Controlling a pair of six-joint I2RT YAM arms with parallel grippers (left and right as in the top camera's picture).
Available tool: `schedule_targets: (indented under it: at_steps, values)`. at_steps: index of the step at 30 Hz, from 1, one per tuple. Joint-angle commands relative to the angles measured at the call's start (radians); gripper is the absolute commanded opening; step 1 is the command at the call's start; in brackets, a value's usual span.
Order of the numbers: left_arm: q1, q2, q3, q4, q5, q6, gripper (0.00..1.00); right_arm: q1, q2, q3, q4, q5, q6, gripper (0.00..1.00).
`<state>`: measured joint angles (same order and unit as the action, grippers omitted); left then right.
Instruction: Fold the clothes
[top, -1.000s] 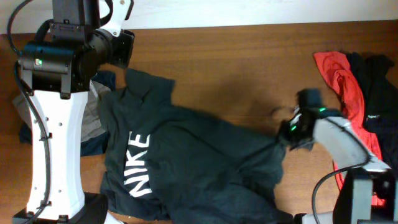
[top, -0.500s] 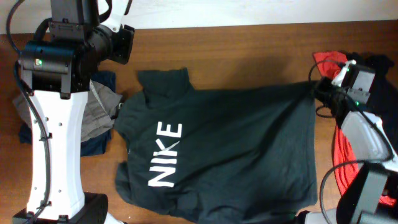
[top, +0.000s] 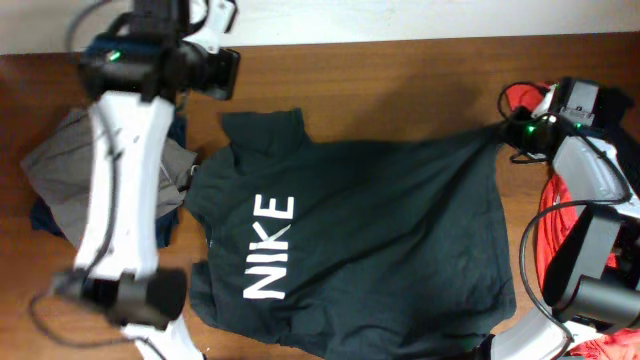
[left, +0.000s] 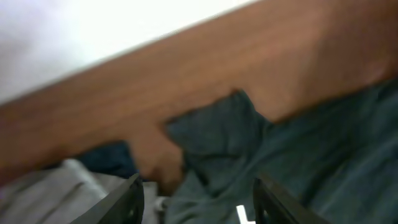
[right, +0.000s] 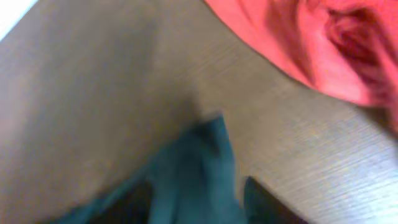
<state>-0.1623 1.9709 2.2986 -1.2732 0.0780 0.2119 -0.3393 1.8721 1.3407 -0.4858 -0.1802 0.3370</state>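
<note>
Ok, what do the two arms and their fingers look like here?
Both arms are white links with black joints. The left arm and right arm each show a small green light and carry thin black cables. The fingers are black, though blurred in the wrist views.

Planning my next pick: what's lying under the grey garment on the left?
A dark blue garment peeks out below the grey garment. Its extent is hidden by the grey cloth and the left arm.

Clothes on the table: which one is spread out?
The dark green T-shirt with white NIKE lettering; the grey garment and red top lie bunched at the sides.
</note>
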Motion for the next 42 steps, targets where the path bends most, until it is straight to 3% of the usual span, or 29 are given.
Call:
schedule_targets:
  at_steps: [1, 4, 5, 6, 7, 8, 9, 13, 20, 27, 33, 42]
  values:
    - [0.002, 0.122, 0.006, -0.007, 0.094, -0.021, 0.56, -0.037, -0.003, 0.074, -0.098, 0.074, -0.018, 0.59]
    - [0.002, 0.216, 0.006, 0.001, 0.121, -0.040, 0.55, -0.061, -0.003, 0.122, -0.228, 0.041, -0.018, 0.59]
    - [0.002, 0.255, 0.006, 0.009, 0.137, -0.046, 0.45, -0.066, -0.003, 0.137, -0.279, 0.017, -0.018, 0.59]
    - [0.002, 0.274, 0.006, 0.014, 0.150, -0.046, 0.41, -0.067, -0.003, 0.141, -0.295, 0.006, -0.019, 0.59]
    - [0.001, 0.322, 0.006, 0.029, 0.187, -0.046, 0.15, -0.067, -0.003, 0.143, -0.323, -0.021, -0.026, 0.59]
    - [0.000, 0.347, 0.006, 0.036, 0.196, -0.046, 0.04, -0.067, -0.003, 0.143, -0.332, -0.044, -0.042, 0.59]
    - [-0.002, 0.371, 0.006, 0.043, 0.196, -0.045, 0.00, -0.066, -0.003, 0.143, -0.340, -0.063, -0.050, 0.58]
    - [-0.016, 0.466, 0.006, 0.051, 0.196, -0.030, 0.00, -0.056, -0.003, 0.143, -0.406, -0.179, -0.080, 0.50]
    - [-0.032, 0.582, 0.006, 0.035, 0.192, -0.031, 0.00, -0.001, -0.003, 0.143, -0.451, -0.220, -0.124, 0.49]
    - [-0.030, 0.667, 0.006, 0.120, 0.183, -0.031, 0.00, 0.026, -0.003, 0.143, -0.450, -0.219, -0.124, 0.49]
    - [-0.020, 0.732, 0.006, 0.298, 0.097, -0.098, 0.00, 0.026, -0.003, 0.143, -0.450, -0.219, -0.124, 0.49]
    - [0.044, 0.760, 0.034, 0.629, 0.134, -0.312, 0.00, 0.026, -0.003, 0.143, -0.451, -0.216, -0.124, 0.49]
